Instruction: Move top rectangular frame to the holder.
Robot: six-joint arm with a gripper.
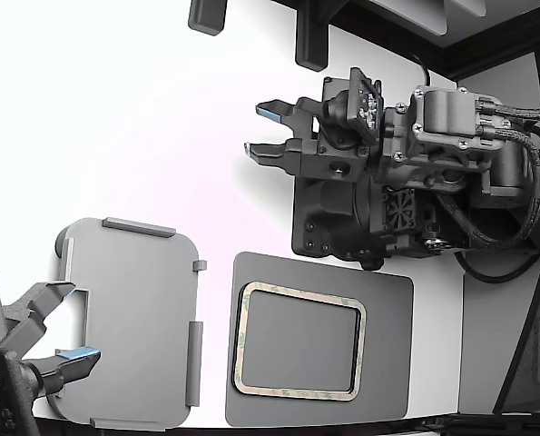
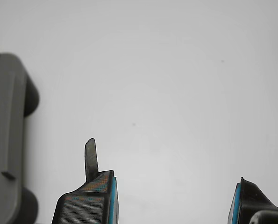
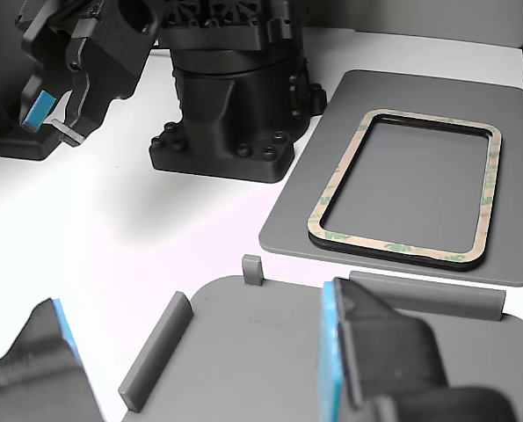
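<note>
The top rectangular frame point(image 1: 299, 289), tan border mottled green, lies flat on a darker grey mat point(image 1: 387, 300) at the front right of the exterior view. It also shows in the other view point(image 3: 393, 249), with a dark edge under it. The holder point(image 1: 133, 300), a light grey tray plate with raised tabs, lies at the front left and holds nothing; its edge shows in the wrist view point(image 2: 5, 116). My gripper point(image 1: 256, 130) is open and empty over bare white table, behind and apart from both. It also shows in the wrist view point(image 2: 169, 186) and the other view point(image 3: 54, 119).
A second arm's open gripper point(image 1: 65, 322) hovers over the holder's near left part; its blue-padded fingers point(image 3: 345, 352) fill the front of the other view. My arm's black base point(image 1: 342, 218) stands just behind the mat point(image 3: 402, 88). Dark fixtures line the table's back edge.
</note>
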